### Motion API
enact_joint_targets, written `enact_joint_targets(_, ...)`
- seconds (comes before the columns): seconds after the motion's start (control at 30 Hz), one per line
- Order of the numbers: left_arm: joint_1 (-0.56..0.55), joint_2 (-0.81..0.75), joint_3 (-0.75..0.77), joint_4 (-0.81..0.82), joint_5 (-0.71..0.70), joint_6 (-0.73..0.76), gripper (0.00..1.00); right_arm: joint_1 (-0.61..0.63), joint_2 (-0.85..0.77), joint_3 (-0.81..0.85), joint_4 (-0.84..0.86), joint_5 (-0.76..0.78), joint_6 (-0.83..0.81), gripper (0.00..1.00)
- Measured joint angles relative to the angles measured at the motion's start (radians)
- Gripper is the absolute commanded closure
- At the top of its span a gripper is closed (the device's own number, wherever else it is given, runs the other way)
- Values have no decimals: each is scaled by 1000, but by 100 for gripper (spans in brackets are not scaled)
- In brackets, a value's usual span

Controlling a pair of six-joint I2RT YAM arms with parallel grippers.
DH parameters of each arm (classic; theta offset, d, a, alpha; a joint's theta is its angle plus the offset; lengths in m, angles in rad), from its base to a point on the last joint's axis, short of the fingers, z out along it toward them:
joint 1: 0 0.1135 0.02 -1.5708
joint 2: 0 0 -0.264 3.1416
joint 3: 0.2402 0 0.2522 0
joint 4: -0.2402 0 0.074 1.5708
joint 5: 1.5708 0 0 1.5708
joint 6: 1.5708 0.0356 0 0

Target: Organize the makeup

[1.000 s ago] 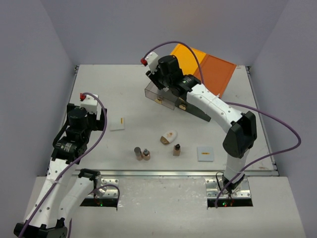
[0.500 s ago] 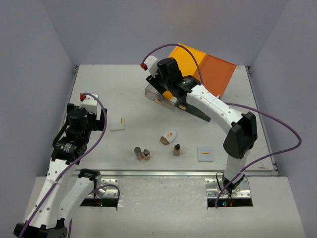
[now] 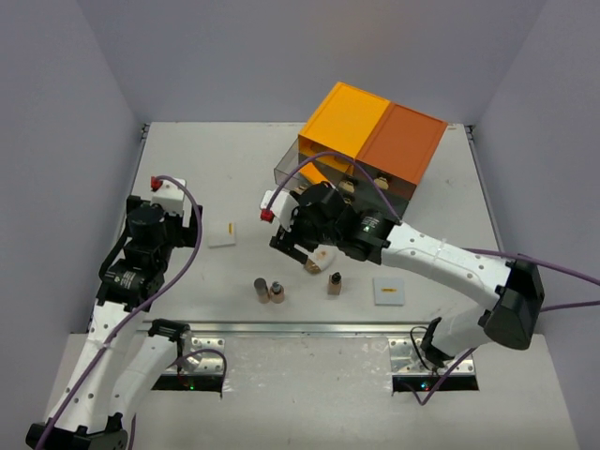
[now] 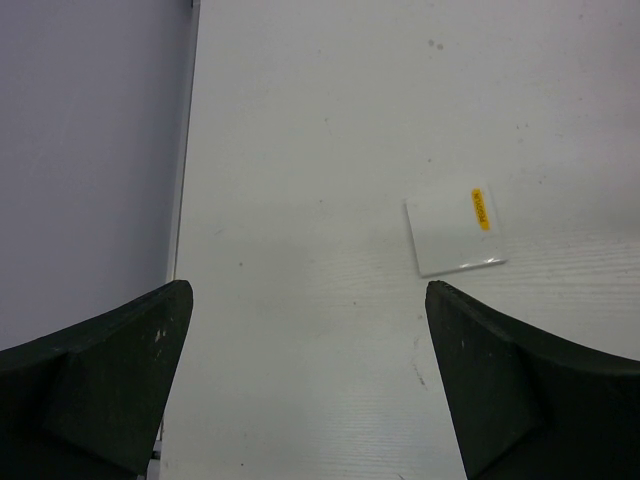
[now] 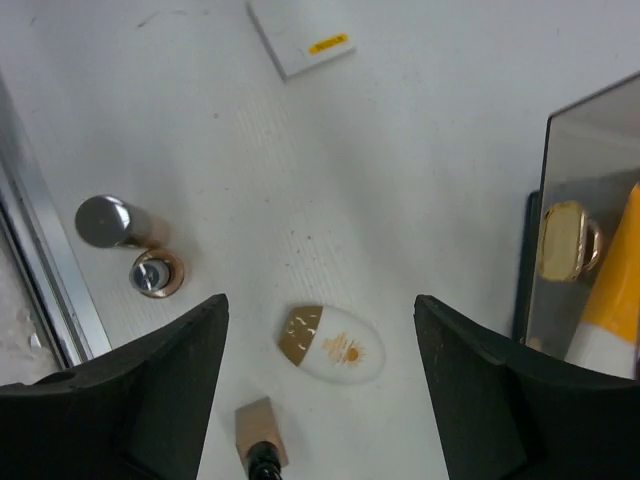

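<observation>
The right claw (image 5: 318, 305) hangs over the table (image 3: 216, 169) with its fingers apart and nothing gripped. The white oval piece (image 5: 333, 347) lies flat on the table and, in the right wrist view, sits between the two fingers. A small brown bottle (image 5: 258, 440) sits just beside it. Two more bottles (image 5: 105, 220) sit side by side near the table's front edge. The left claw (image 4: 308, 288) is likewise spread and empty, near a flat white square (image 4: 455, 235).

The white surface (image 3: 216, 169) carries a chest (image 3: 370, 131) at its far right. Nearer lie a left square (image 3: 222, 234), a right square (image 3: 389, 291), an oval (image 5: 335, 348) between them, a silver-capped bottle (image 3: 262, 291) just beside a second bottle (image 3: 277, 292), and a third bottle (image 3: 335, 283) to their right.
</observation>
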Motion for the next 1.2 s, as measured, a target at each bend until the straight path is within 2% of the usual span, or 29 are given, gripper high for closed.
enact_joint_targets(0.2,0,-5,0,0,3,2,0,11,77,-105,63,197,486,17)
enact_joint_targets(0.37,0,-22,0,0,9,3,0,45,159,-145,99,338,737,14)
enact_joint_targets(0.53,0,-33,0,0,17,3,0,50,248,-137,101,449,942,14)
enact_joint_targets(0.77,0,-45,0,0,27,6,0,50,261,-156,93,592,1195,13)
enact_joint_targets(1.0,0,-45,0,0,34,14,0,50,280,-161,-29,695,1440,12)
enact_joint_targets(1.2,0,-45,0,0,37,18,0,50,324,-161,-92,728,1540,12)
